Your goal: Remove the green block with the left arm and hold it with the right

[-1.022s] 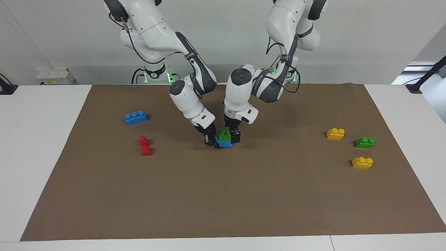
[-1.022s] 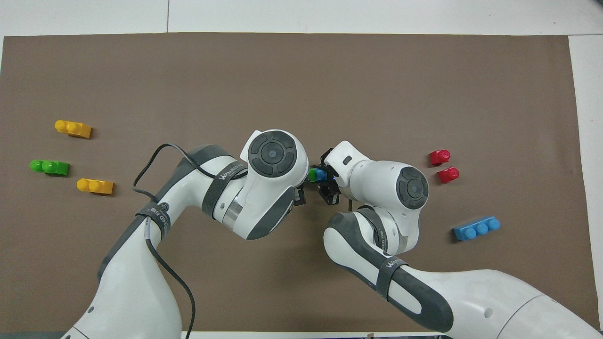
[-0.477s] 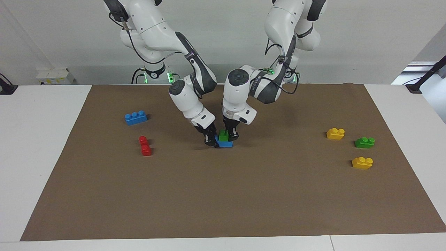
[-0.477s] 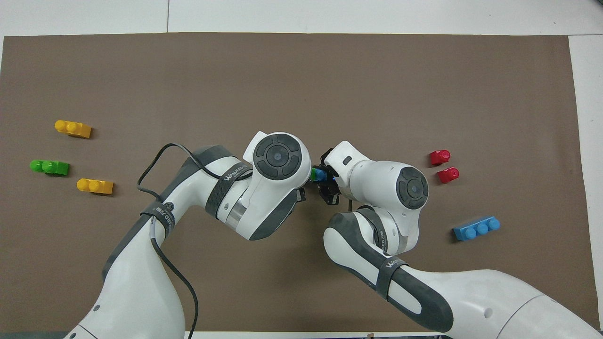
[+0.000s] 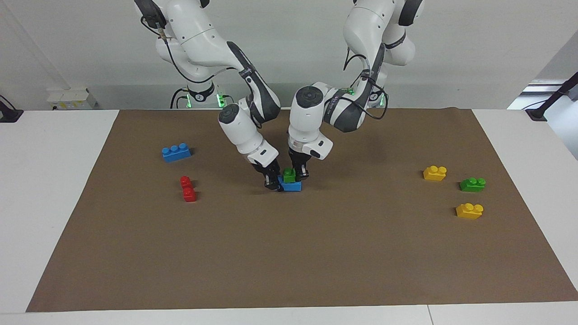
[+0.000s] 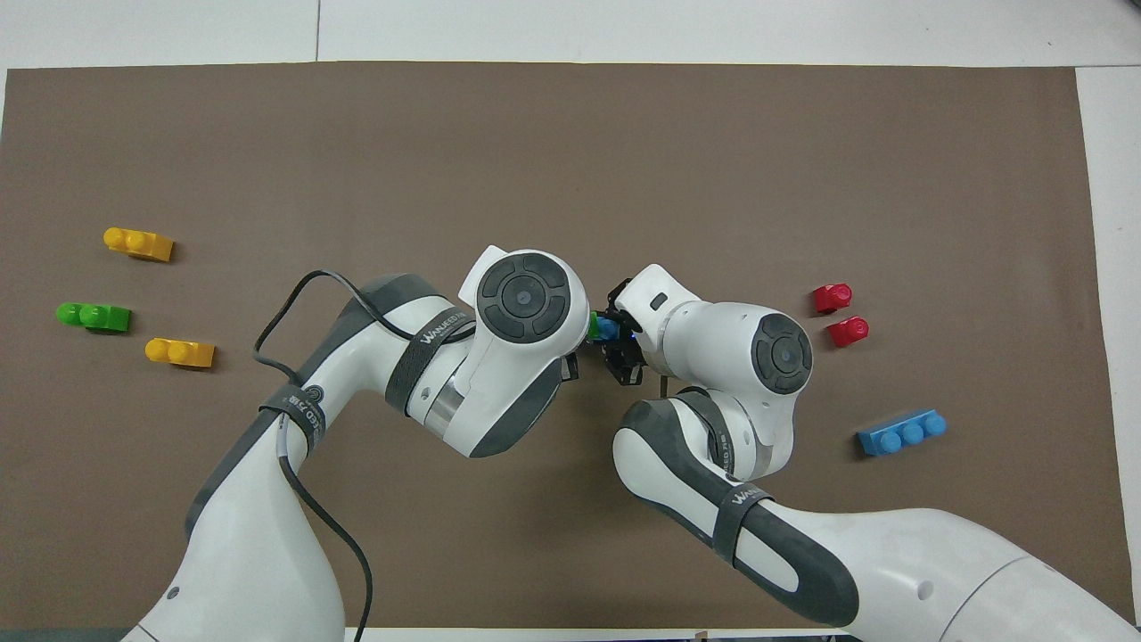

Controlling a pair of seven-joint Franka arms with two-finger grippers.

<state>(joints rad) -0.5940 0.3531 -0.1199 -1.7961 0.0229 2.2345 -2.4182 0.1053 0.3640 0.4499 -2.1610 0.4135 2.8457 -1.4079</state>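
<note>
Two yellow bricks (image 5: 435, 173) (image 5: 469, 211) and spare green brick (image 5: 472, 184) lay near counter's left-arm edge; two red bricks (image 5: 187, 189), loose blue brick (image 5: 176, 152) near right-arm edge.

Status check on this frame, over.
Left gripper shut on green block. Right gripper shut on blue brick underneath. Block not yet separated. Nothing obstructing.

**Even overhead light, soft shadows, sharp focus**

Bright, diffuse light is falling from above, and the brown mat (image 5: 289, 253) is showing matte, without glare. The arms are casting faint, soft-edged shadows onto the mat just beneath them, darkest under the two wrists near the middle of the desk (image 5: 54, 189). The small bricks are throwing only thin shadows at their bases. White arm shells are reading bright but not blowing out. Both views are staying in focus to the desk's corners, with no motion blur and no bending showing along the desk's edges.
</note>
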